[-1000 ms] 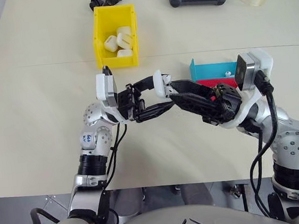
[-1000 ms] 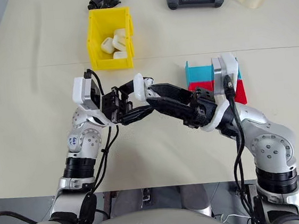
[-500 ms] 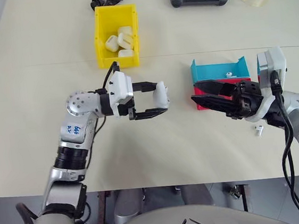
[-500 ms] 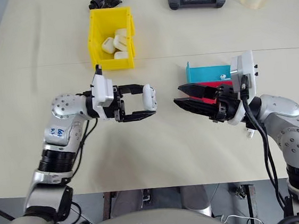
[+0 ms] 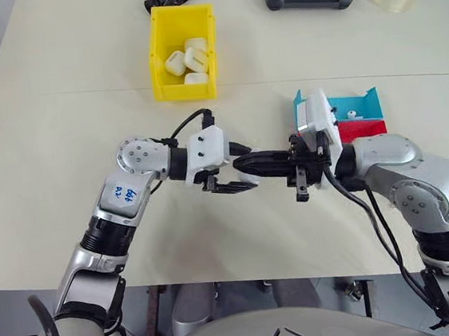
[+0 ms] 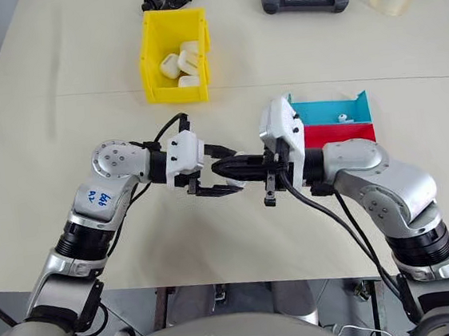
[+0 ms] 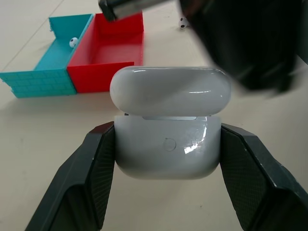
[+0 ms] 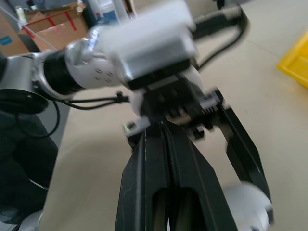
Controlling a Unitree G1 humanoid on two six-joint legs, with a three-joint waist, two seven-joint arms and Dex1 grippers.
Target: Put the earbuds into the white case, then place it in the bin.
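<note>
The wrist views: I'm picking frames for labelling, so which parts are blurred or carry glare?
Left wrist view: the white case between the left end effector fingers is sharp, with small glare spots on its lid and front; the right end effector above it is smeared. Right wrist view: the left arm's white housing is motion-blurred, and the black fingers in front are sharper.

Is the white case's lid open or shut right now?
Open: in the left wrist view the white case's lid stands raised off the body, a gap showing beneath.
</note>
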